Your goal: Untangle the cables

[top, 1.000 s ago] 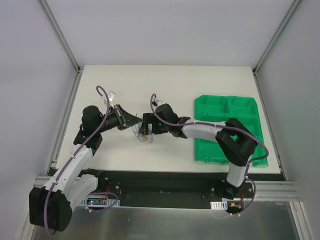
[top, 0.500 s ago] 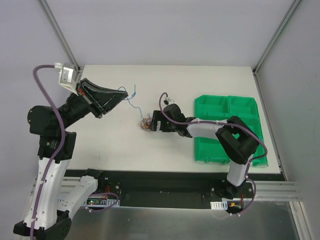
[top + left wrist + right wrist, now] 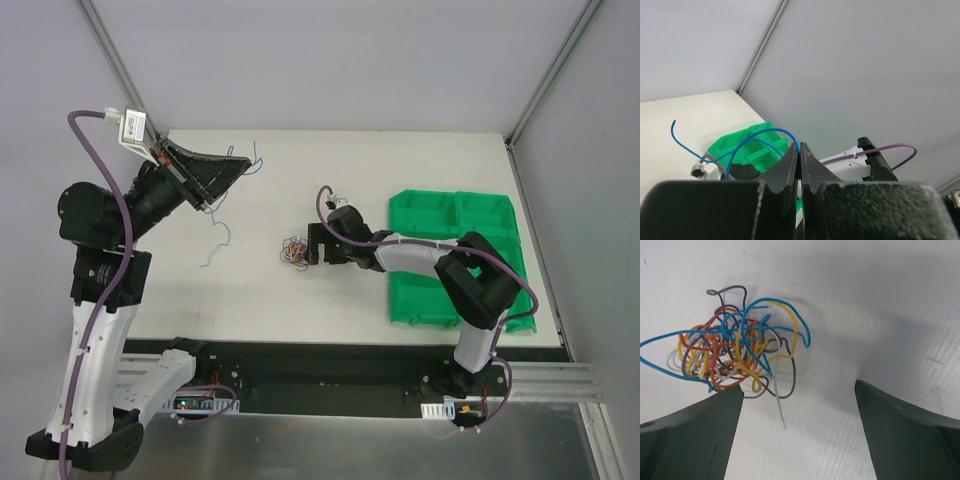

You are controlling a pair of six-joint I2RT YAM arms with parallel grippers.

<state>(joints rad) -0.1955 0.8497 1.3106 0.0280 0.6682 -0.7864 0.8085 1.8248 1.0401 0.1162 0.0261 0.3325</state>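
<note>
The cables form a small knot [image 3: 294,250] of blue, orange, yellow, white and dark wires [image 3: 735,347] on the white table. My right gripper [image 3: 310,245] lies low just right of the knot. Its jaws are open [image 3: 800,390], the left finger [image 3: 695,430] touches the knot's edge, and nothing sits between them. My left gripper [image 3: 246,160] is raised at the back left, shut [image 3: 799,150] on a single blue wire [image 3: 765,132] that arcs away from its tips [image 3: 256,155]. Another thin bluish strand [image 3: 215,240] shows below it; I cannot tell whether it hangs or lies.
Green compartment bins [image 3: 455,255] stand at the right of the table and also show behind the blue wire as green bins [image 3: 747,150]. Metal frame posts [image 3: 120,70] rise at the back corners. The right arm [image 3: 400,255] stretches across the bins' left edge.
My left arm has risen and swung to the back left, drawing the blue wire out of the knot. The right gripper has stayed open beside the knot, shifting slightly right.
</note>
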